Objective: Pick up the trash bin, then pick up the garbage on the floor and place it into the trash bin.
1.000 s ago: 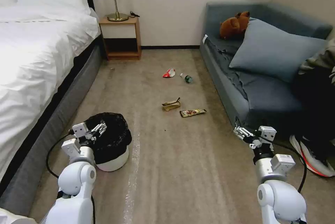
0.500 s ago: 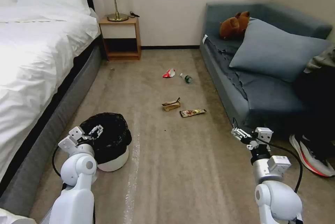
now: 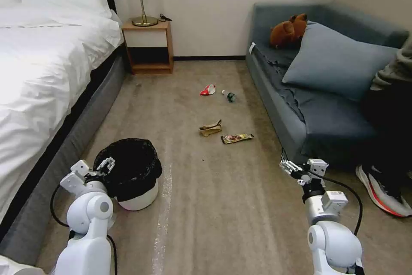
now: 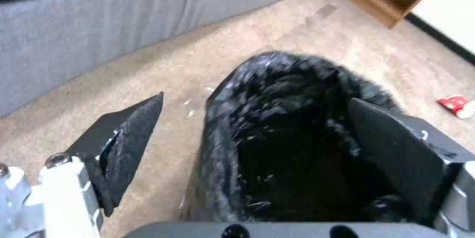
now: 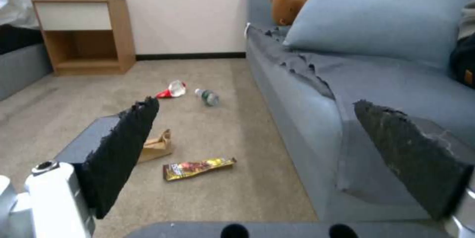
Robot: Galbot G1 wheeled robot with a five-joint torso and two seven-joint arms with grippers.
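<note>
Only one finger (image 4: 391,156) inside trash bin (image 4: 277,93)

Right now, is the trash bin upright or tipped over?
Upright: the trash bin stands on its white base on the carpet, black-lined mouth facing up, left gripper at its rim, jaws open.

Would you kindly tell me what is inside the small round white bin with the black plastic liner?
Inside the small round white bin only its crinkly black plastic liner shows, no litter; the dark bottom is hidden. The open left gripper straddles its rim.

Carpet floor (image 3: 240,206): bin (image 3: 135,193), four litter pieces (image 3: 210,128).
</note>
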